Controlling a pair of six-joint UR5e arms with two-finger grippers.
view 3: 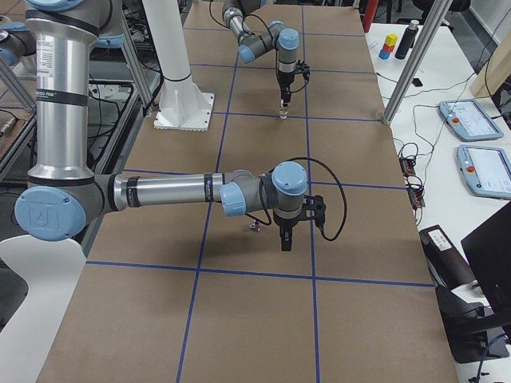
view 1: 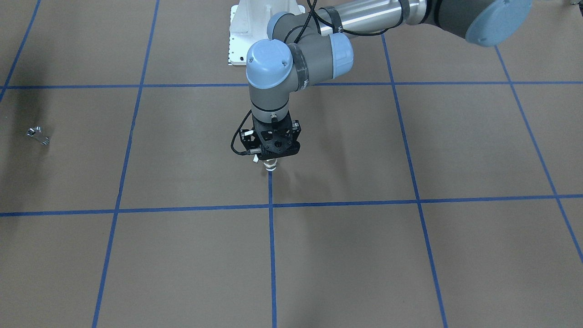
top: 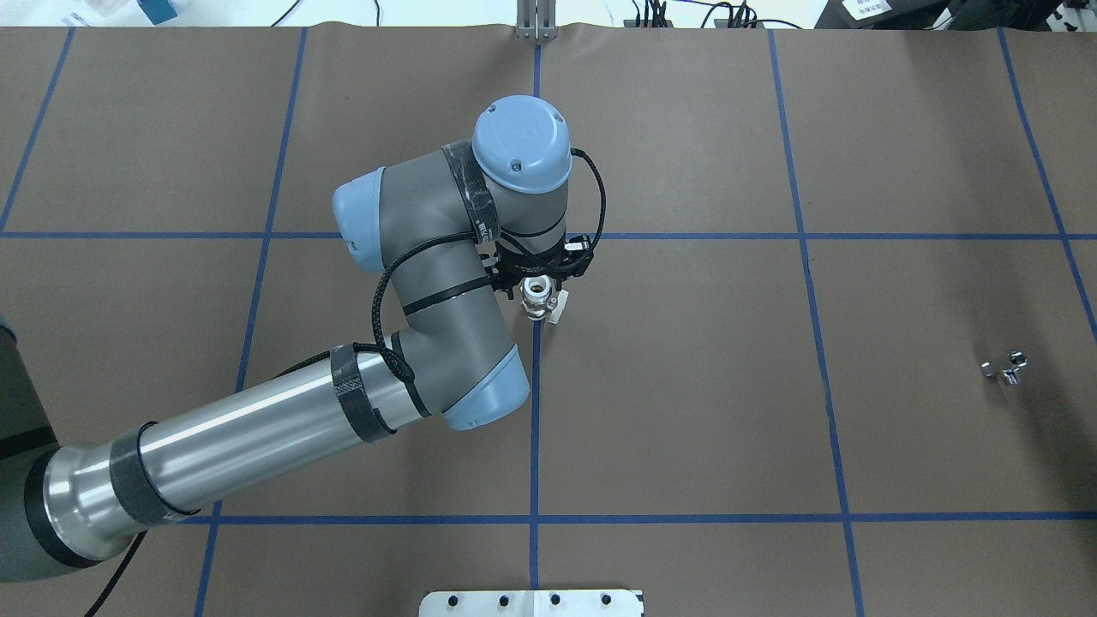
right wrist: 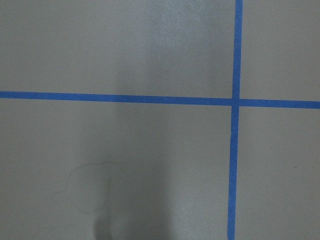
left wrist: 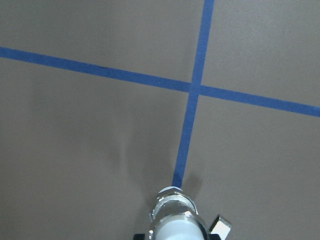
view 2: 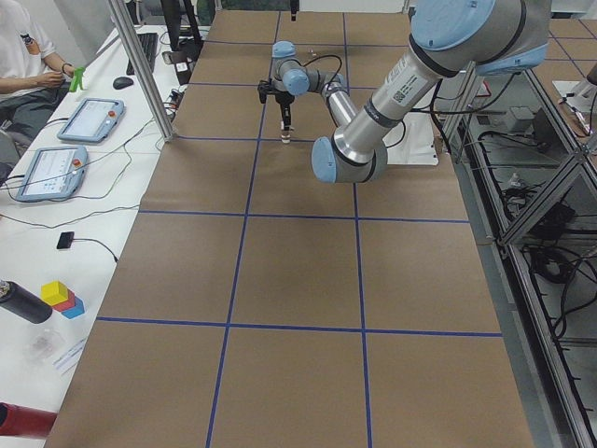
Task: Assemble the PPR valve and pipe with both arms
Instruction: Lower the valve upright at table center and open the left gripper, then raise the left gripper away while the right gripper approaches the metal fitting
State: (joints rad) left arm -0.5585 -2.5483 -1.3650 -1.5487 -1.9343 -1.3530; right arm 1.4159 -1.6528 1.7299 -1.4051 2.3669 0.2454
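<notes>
Two grippers: my left black gripper (view 1: 272, 157) is letting go of the white-ended, brass-middled PPR valve (top: 537, 300) upright over a blue tape line (view 1: 270, 191). My right gripper (view 3: 284, 242) is empty, but whether it is open or closed I cannot tell. The short chrome pipe (top: 1004, 367) lies on the brown table (top: 686, 386) well away from the valve.

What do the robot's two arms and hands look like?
Both arms are round jointed tubes, with grey joint housings, light-blue caps and shiny silver links. The left arm carries a black cable tied on with black bands, and the left hand is black. The right arm has dark lettering on its silver links and a looping black cable at the black right hand.
</notes>
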